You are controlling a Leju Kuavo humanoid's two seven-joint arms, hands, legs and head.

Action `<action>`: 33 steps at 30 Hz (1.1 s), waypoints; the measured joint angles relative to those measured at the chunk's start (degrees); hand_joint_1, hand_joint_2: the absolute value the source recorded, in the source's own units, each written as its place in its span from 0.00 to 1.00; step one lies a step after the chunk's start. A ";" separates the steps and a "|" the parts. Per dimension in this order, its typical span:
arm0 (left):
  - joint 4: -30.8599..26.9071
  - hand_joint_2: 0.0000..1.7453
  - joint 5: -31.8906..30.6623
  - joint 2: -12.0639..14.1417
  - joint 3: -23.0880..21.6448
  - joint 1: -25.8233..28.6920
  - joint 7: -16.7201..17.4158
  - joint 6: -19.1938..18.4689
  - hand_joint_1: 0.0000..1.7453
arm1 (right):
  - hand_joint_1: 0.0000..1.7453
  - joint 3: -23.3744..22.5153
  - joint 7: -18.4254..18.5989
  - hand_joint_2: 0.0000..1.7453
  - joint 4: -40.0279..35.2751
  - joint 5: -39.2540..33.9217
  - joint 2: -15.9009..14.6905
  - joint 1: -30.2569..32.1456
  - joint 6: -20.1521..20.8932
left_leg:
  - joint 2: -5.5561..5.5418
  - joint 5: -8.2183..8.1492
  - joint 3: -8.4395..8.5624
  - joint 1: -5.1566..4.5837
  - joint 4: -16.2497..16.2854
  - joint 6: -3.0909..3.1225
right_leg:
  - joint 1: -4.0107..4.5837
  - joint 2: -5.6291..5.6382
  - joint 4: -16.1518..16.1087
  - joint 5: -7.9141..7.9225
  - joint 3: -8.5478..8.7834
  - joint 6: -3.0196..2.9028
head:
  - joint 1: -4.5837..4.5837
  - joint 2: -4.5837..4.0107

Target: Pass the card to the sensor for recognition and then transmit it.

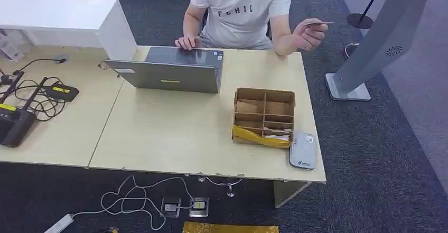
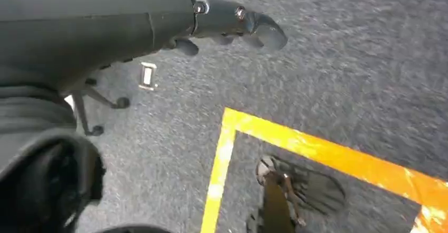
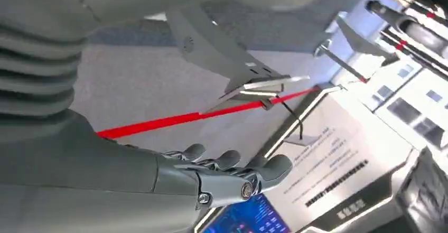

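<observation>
A: Left to right on the table (image 1: 158,138): router (image 1: 15,123) and cables at the left end, laptop (image 1: 169,70) in the middle, compartmented cardboard box (image 1: 264,118), then the grey sensor (image 1: 302,150) touching the box at the near right corner.

B: Card?

A: The card (image 1: 316,24) is pinched in the person's hand (image 1: 310,34), held up past the table's far right corner, well apart from the sensor. Robot has nothing yet.

B: Hands?

A: Left hand (image 2: 232,29) hangs over the carpet, fingers extended, holding nothing I can see. Right hand (image 3: 227,177) is raised, fingers apart, nothing in it.

B: So step is?

A: My read: handover not started. Next move calls for the right hand to reach toward the offered card, grasp it by the edge, then carry it down flat over the sensor.
</observation>
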 joint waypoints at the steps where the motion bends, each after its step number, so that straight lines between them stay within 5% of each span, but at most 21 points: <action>1: 0.00 0.00 0.00 0.07 0.00 0.09 -0.02 0.00 0.00 | 0.00 1.81 -0.15 1.00 -0.48 0.02 0.00 0.21 0.42 | 0.01 0.00 -0.01 -0.01 0.00 0.00 | 0.00 0.01 0.00 0.00 -0.02 0.00 | 0.04 0.00; 13: 0.00 0.00 -0.44 0.07 -0.02 0.10 0.04 0.07 0.00 | 0.00 20.28 2.60 1.00 -10.56 -5.70 -1.57 5.82 2.69 | 0.25 -0.05 0.07 -0.01 0.00 -0.04 | -0.01 0.26 -0.01 0.01 -0.03 0.00 | 0.02 -0.02; 33: 0.00 0.00 -0.81 0.15 -0.35 0.07 1.75 0.04 0.00 | 0.00 32.49 4.31 1.00 -17.81 -3.85 -5.42 12.40 1.09 | 0.25 -0.05 0.04 0.01 0.00 -0.05 | 0.01 0.26 -0.01 0.01 -0.05 0.00 | 0.02 -0.02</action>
